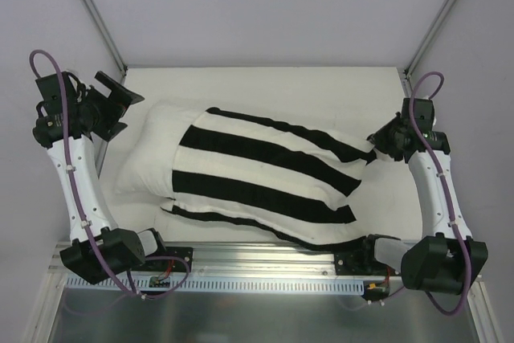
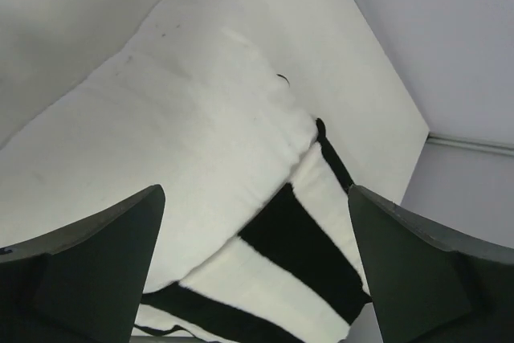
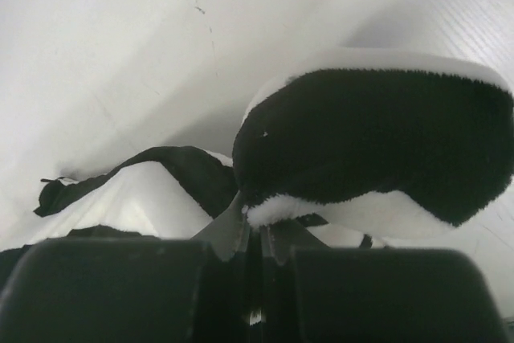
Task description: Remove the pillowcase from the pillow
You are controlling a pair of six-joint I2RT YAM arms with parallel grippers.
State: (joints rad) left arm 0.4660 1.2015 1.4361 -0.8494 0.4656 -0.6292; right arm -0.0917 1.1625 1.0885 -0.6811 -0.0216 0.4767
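The striped pillowcase (image 1: 265,174) lies across the table and covers the right part of the pillow (image 1: 148,154), whose plain white left end sticks out. My right gripper (image 1: 377,146) is shut on the pillowcase's right end, pinching a fold of it (image 3: 377,150) between its fingertips (image 3: 237,226). My left gripper (image 1: 116,106) is open and empty, just beyond the pillow's far left corner. In the left wrist view the bare pillow (image 2: 161,150) and the pillowcase's open edge (image 2: 305,255) show between the spread fingers (image 2: 96,263).
The white table (image 1: 265,86) ends at a metal rail (image 1: 265,259) along the near edge. Grey walls with metal frame bars (image 1: 96,14) stand behind. Both arm bases (image 1: 112,251) sit at the near corners.
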